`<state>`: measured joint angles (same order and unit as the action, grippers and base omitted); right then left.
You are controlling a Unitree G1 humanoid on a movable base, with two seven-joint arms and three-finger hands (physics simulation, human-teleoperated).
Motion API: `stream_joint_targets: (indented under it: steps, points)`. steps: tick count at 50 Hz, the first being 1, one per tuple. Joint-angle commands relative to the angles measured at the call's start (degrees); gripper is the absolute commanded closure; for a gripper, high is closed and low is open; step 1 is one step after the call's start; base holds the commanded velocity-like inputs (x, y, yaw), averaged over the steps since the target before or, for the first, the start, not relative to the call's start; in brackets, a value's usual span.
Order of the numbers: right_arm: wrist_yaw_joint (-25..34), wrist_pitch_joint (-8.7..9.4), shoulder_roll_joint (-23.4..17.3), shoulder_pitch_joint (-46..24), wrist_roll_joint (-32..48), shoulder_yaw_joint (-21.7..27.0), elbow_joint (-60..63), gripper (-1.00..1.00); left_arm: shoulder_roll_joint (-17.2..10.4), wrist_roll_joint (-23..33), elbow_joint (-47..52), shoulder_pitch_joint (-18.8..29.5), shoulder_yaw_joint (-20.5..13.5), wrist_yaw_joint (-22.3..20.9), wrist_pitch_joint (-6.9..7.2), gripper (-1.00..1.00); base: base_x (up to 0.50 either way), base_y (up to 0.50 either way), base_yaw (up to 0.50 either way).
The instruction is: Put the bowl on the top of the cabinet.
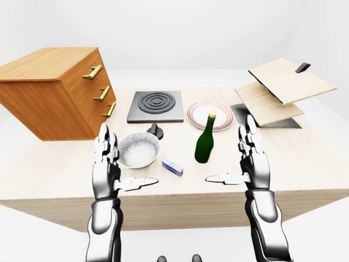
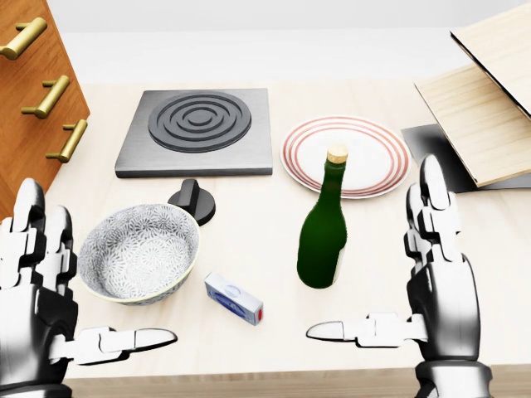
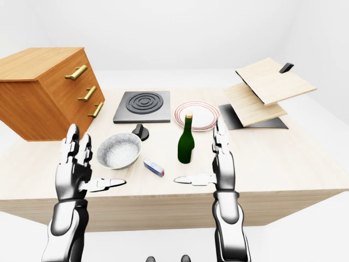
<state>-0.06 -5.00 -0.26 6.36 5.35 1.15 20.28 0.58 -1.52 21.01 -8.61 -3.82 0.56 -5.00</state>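
No text can be read anywhere; the small box (image 2: 234, 298) bears only a blurred mark

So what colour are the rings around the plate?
Red rings on a white plate. The head view shows them best.
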Motion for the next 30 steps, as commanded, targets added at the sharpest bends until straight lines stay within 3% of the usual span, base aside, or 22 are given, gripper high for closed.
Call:
stream_joint_targets:
  steps: [1,4,30]
  points:
    - [-0.81,0.0,0.18,1.42,3.3,0.0,7.54,-1.0,0.45,0.61,5.6,-1.94,-1.03,1.46,0.0,-1.0,0.0,0.0,0.0]
    - [-0.59,0.0,0.12,1.35,3.66,-0.2,7.67,-1.0,0.43,0.71,5.29,-2.0,-0.89,1.38,0.0,-1.0,0.0,0.16,0.0]
    - [0.02,0.0,0.11,1.87,2.98,-0.46,6.24,-1.0,0.26,0.83,4.64,-2.26,0.0,0.43,0.0,-1.0,0.0,0.5,0.0]
